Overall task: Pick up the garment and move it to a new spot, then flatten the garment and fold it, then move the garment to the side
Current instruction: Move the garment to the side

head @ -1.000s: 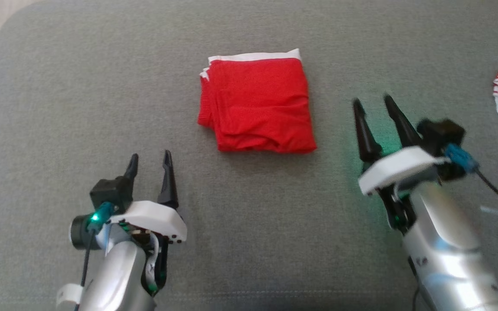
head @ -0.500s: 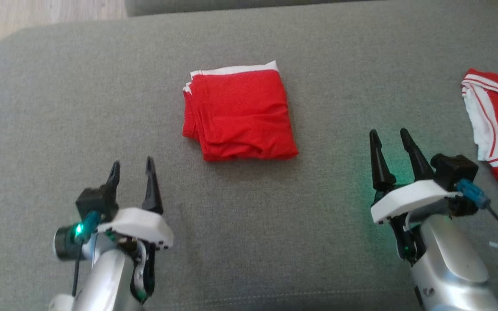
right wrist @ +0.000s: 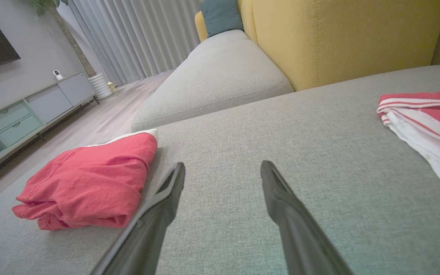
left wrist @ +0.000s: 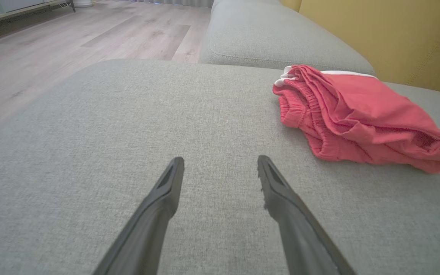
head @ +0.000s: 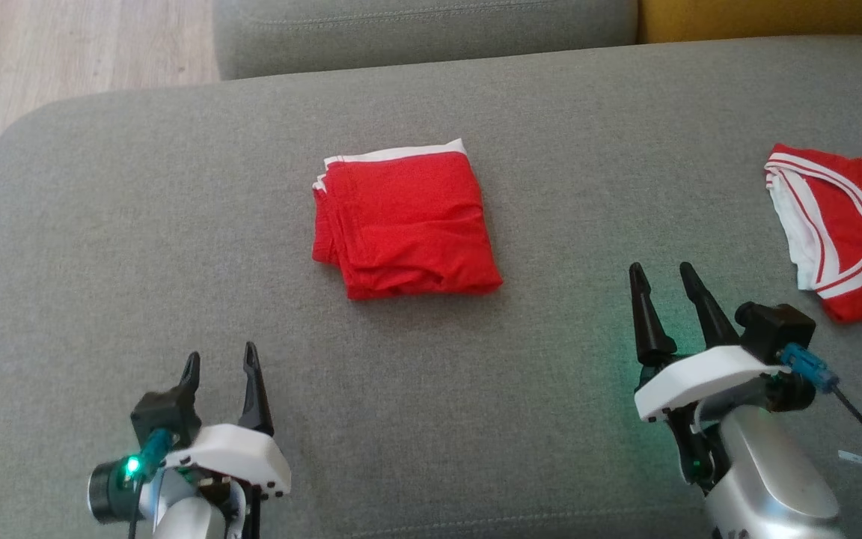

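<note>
Garment (head: pixel 405 221): a red fabric piece with a white band along its far edge, folded into a rough square. It lies flat near the middle of the grey woven sofa cushion (head: pixel 102 262), and nothing holds it.

The left gripper (head: pixel 221 353), with two dark tapered fingers, stands spread and empty near the cushion's front edge, well apart from the fold. The right gripper (head: pixel 660 268) is likewise spread and empty. It sits between the fold and a red-and-white striped garment (head: pixel 842 232) at the cushion's right.

Judged stage: folding appears complete, and the move to the side remains.

Risks:
- The left wrist view shows several loose layers at the fold's near corner. A pinch that takes only the top layer would likely peel the fold open.
- Dragging it across the coarse cushion could do the same.
- A carry to the right could snag or land on the striped garment.
- A placement far to the left could slip off the cushion's rounded edge to the wooden floor (head: pixel 64 52).
</note>
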Controlling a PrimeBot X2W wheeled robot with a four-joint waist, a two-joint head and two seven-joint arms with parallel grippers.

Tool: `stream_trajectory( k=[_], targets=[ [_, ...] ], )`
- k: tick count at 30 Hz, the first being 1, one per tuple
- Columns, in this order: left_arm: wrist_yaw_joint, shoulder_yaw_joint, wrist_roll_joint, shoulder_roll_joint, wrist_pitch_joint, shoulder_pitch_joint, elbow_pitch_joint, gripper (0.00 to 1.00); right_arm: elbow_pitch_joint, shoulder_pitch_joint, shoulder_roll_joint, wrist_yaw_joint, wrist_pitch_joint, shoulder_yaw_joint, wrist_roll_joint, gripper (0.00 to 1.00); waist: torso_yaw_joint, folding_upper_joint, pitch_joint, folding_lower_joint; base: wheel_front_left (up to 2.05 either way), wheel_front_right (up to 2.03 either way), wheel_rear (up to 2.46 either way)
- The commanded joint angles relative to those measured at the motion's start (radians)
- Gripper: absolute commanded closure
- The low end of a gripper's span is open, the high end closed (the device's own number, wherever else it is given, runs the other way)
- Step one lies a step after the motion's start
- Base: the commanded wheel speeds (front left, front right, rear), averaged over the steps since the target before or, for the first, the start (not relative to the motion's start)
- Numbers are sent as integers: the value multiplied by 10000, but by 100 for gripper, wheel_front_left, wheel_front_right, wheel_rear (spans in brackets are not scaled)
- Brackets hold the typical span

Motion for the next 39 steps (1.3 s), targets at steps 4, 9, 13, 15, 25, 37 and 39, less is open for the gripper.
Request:
stream_trajectory(
  k=[4,9,13,15,25,37,39],
  targets=[
    [39,321,39,164,-53,-178,-343,0,-258,-84,115,-9,-108,225,25,0,66,-1,73,0,0,0,0],
    [32,185,19,164,-53,-349,-417,0,-107,-288,116,-9,-108,373,143,0,297,-1,381,0,0,0,0],
    [-35,-47,9,164,-53,-590,-472,0,232,-812,116,-9,-108,565,105,0,676,-1,825,0,0,0,0],
    [-41,-231,-37,164,-53,-732,-507,0,387,-1149,116,-9,-108,616,58,0,940,-1,1052,0,0,0,0],
    [-124,-1114,-248,164,-53,-1085,-474,0,1667,-2730,116,-9,-108,930,-9,0,2331,-1,1713,0,0,0,0],
    [-70,-1474,-379,164,-53,-1233,-572,0,3518,-3696,116,-9,-109,691,-220,69,3261,-1,2050,0,0,0,0],
    [-74,-1473,-384,164,-53,-1271,-563,0,3787,-3730,116,-9,-109,615,-202,100,3286,-1,2063,0,0,0,0]
  ],
)
